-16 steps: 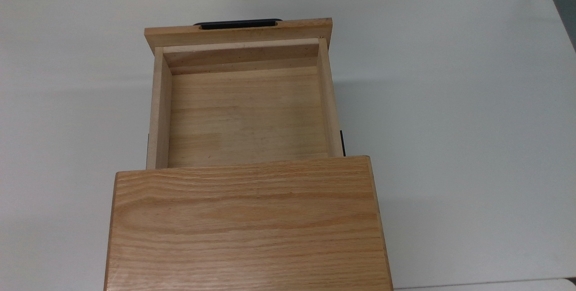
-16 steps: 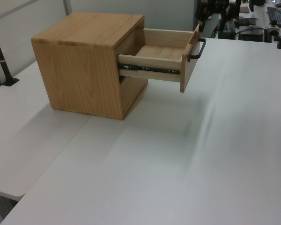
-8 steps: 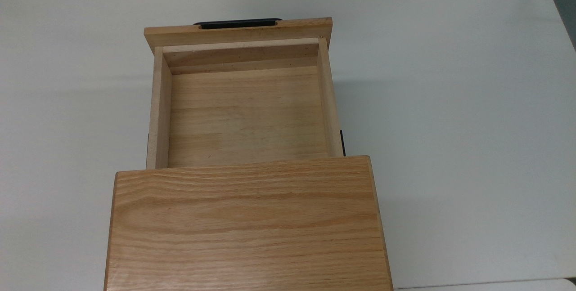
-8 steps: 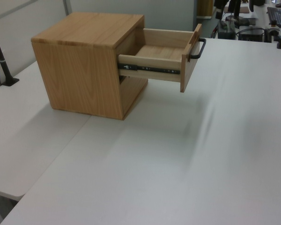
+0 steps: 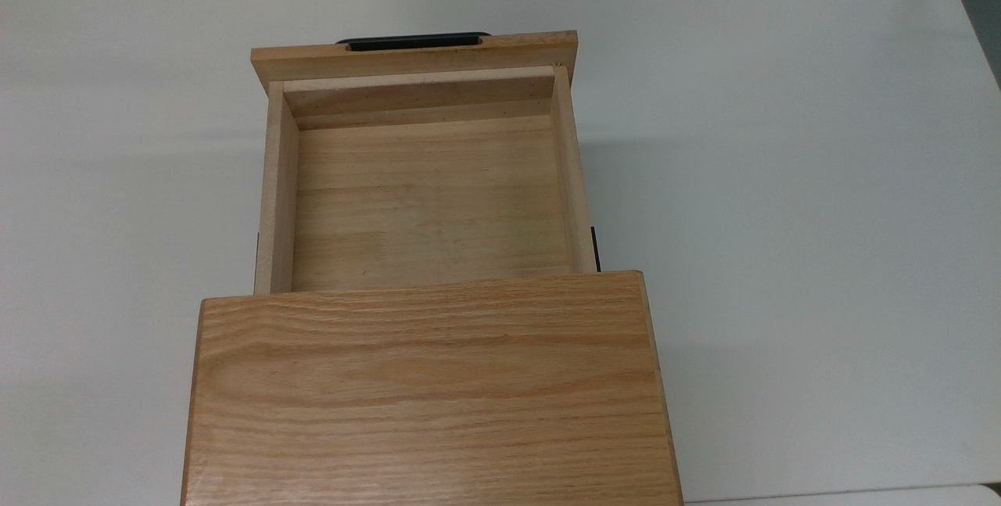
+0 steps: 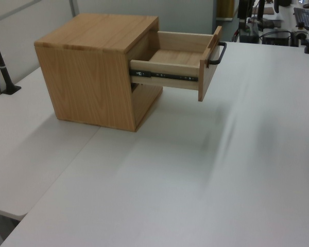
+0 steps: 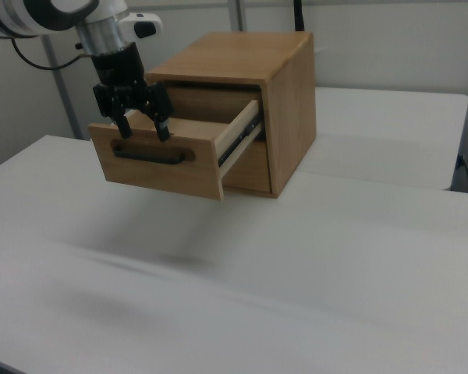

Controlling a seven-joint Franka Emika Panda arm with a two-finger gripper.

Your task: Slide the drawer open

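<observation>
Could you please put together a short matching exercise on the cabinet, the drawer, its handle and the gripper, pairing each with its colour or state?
Things:
1. drawer
2. handle
3. cabinet
4. gripper

States:
A. black bar on the front panel
B. jaws spread, holding nothing, above and in front of the handle
C. slid out and empty
D. grained oak box resting on the white table

Pairs: 1-C, 2-A, 3-D, 4-B

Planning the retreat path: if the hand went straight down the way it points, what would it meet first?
Likely the white table top just in front of the black handle; the open hand hangs above it, though depth is unclear.
</observation>
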